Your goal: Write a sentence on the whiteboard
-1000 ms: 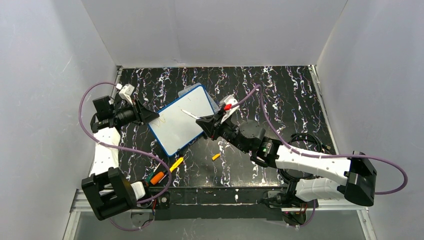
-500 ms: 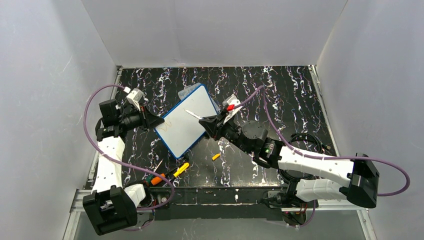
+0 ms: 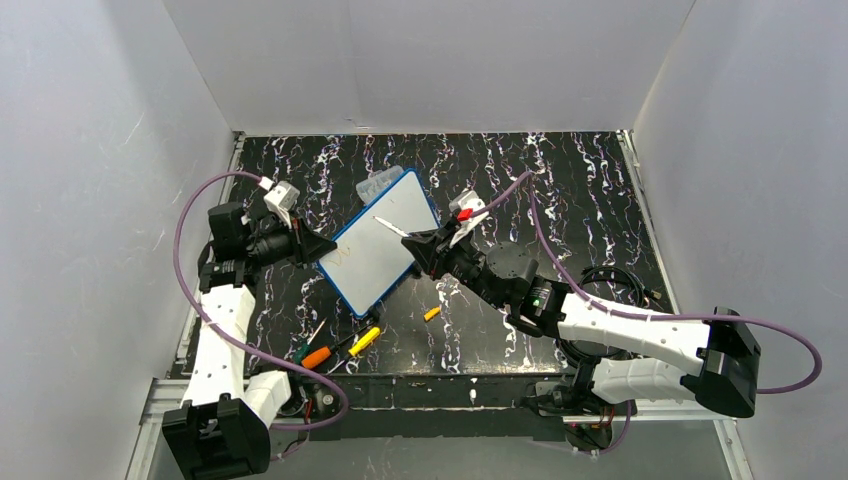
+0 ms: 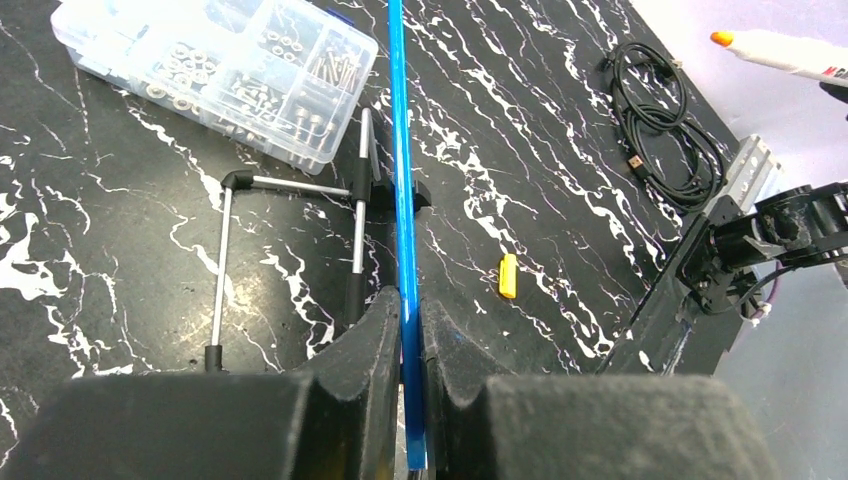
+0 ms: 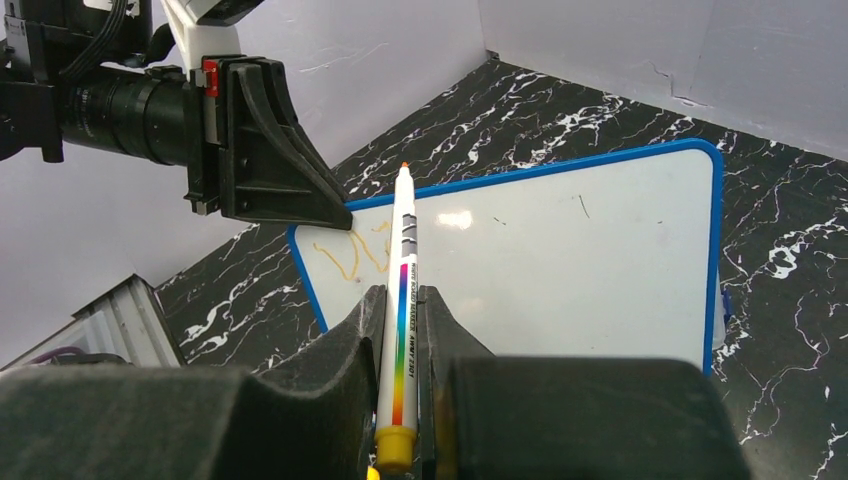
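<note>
left gripper [image 4: 405, 312]: pinched tight on the whiteboard's [image 3: 372, 255] blue edge; looser before.
right gripper [image 5: 400, 305]: squeezing the marker [image 5: 403, 250].
whiteboard: between both grippers, moved right, maybe tipped up.
sentence [image 5: 350, 258]: orange squiggles near the left gripper.

From above, the whiteboard [image 3: 378, 243] sits left of centre on the table [image 3: 560, 190], turned at a slant. The left gripper [image 3: 318, 247] pinches its left edge. The right gripper [image 3: 425, 248] is just right of the board, and its marker [image 3: 392, 228] reaches over the board. The writing [image 5: 350, 255] is in the board's lower left corner. A box [image 3: 378, 185] lies behind the upper corner, partly hidden. A wire stand [image 4: 290, 230] lies between the box and the board. A small piece [image 3: 431, 313] lies at lower right of the board, tools [image 3: 340, 347] below it, and a cable coil [image 3: 610, 285] far right.
</note>
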